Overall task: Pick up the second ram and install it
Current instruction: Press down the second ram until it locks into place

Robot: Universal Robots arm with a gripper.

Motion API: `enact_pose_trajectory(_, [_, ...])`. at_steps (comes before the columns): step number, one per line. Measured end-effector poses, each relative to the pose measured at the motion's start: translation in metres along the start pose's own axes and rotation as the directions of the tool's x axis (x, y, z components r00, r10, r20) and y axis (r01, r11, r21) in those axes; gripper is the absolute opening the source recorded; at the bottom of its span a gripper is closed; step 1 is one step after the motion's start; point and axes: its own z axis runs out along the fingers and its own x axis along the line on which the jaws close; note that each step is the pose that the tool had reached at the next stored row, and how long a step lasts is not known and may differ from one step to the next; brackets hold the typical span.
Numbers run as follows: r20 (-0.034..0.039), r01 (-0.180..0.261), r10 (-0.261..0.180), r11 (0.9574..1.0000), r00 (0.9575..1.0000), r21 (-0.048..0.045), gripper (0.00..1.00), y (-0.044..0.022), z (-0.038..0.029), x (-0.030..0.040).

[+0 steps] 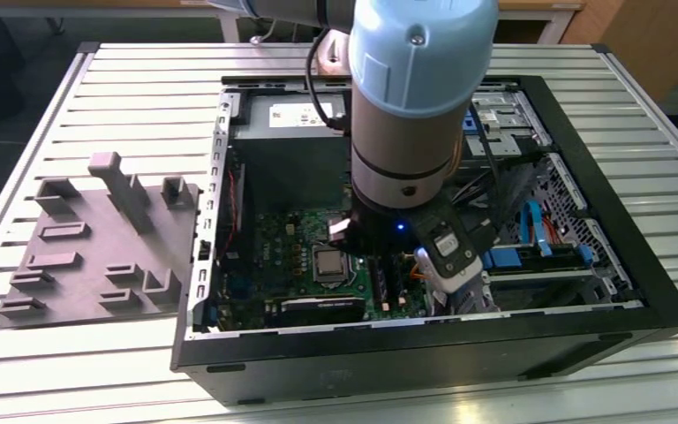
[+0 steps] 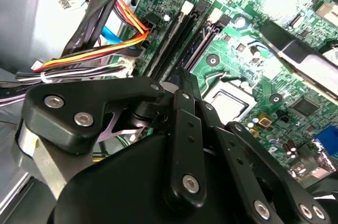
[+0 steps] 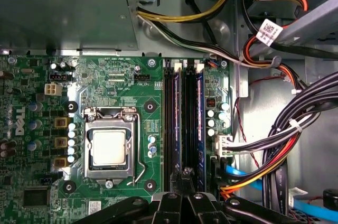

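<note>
Black claw [image 3: 186, 177] over memory slots [image 3: 185, 123] | grip state: shut, holding nothing | second ram: keep square to slot, press evenly.

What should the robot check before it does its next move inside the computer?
1. Computer case open, motherboard uncovered: ok.
2. Gripper lined up with the memory slots, in the first wrist view: ok.
3. Second ram held in the gripper: no.
4. Cables lying beside the memory slots, not across them: ok.
5. A free memory slot waiting for the second ram: cannot tell.
</note>
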Motion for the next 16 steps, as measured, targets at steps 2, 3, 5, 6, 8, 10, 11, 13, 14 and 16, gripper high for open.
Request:
enact_pose_trajectory(2, [0.0001,0.000,0.000,1.0000,1.0000,0.0017,0.11,-0.0007,0.0000,0.0000])
enact_pose_trajectory(3, [0.0001,0.000,0.000,1.0000,1.0000,0.0028,0.11,-0.0010,-0.0001,0.0000])
enact_pose_trajectory(5, [0.0001,0.000,0.000,1.0000,1.0000,0.0058,0.11,-0.0017,-0.0001,-0.0001])
enact_pose_trajectory(6, [0.0002,0.001,-0.001,1.0000,1.0000,0.0076,0.11,-0.0020,-0.0001,-0.0001])
enact_pose_trajectory(8, [0.0002,0.001,-0.001,0.9999,1.0000,0.0119,0.11,-0.0026,-0.0002,-0.0001])
enact_pose_trajectory(10, [0.0002,0.001,-0.001,0.9999,1.0000,0.0153,0.11,-0.0033,-0.0003,-0.0001])
enact_pose_trajectory(11, [0.0002,0.001,-0.001,0.9999,1.0000,0.0164,0.11,-0.0036,-0.0003,-0.0001])
enact_pose_trajectory(13, [0.0003,0.001,-0.001,0.9999,1.0000,0.0169,0.11,-0.0045,-0.0001,-0.0001])
enact_pose_trajectory(14, [0.0003,0.001,-0.001,0.9999,1.0000,0.0169,0.11,-0.0049,0.0005,-0.0001])
enact_pose_trajectory(16, [0.0003,0.001,-0.001,0.9999,1.0000,0.0169,0.11,-0.0055,0.0019,0.0000])
